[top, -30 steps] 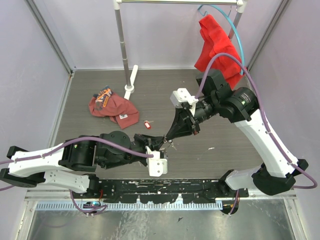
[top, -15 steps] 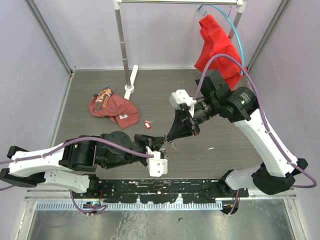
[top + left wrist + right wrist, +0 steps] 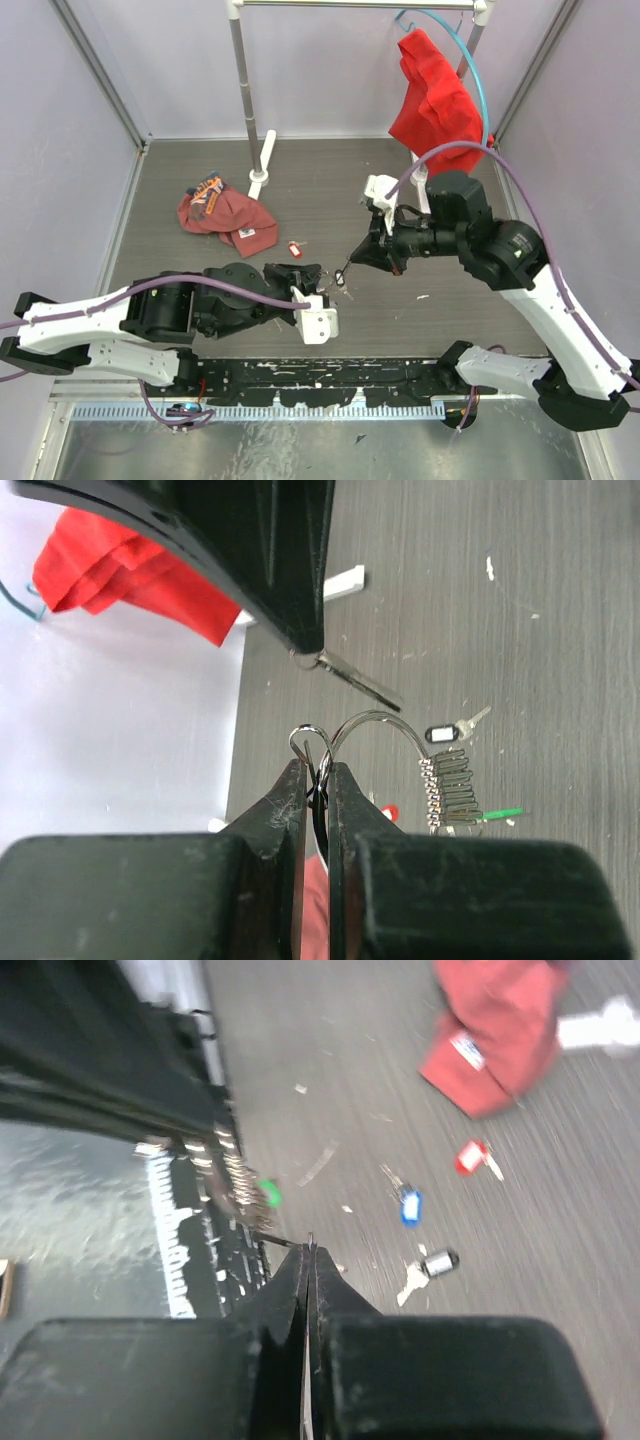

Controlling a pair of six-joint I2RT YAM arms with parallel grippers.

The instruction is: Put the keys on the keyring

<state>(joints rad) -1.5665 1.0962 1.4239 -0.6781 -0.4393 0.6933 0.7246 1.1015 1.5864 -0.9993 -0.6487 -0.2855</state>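
Thin silver wire keyring, several keys threaded, was pinched in nearly closed left gripper; right gripper clamped shut on one silver key above desk.

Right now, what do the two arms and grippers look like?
The left arm and right arm have white links and black joints, a purple cable looping along each. The left gripper and right gripper are black with narrow tapering fingers.

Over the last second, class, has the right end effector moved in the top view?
Yes. The right end effector, pinching a key, has shifted to the right and slightly up the view, farther from the loose red-tagged key.
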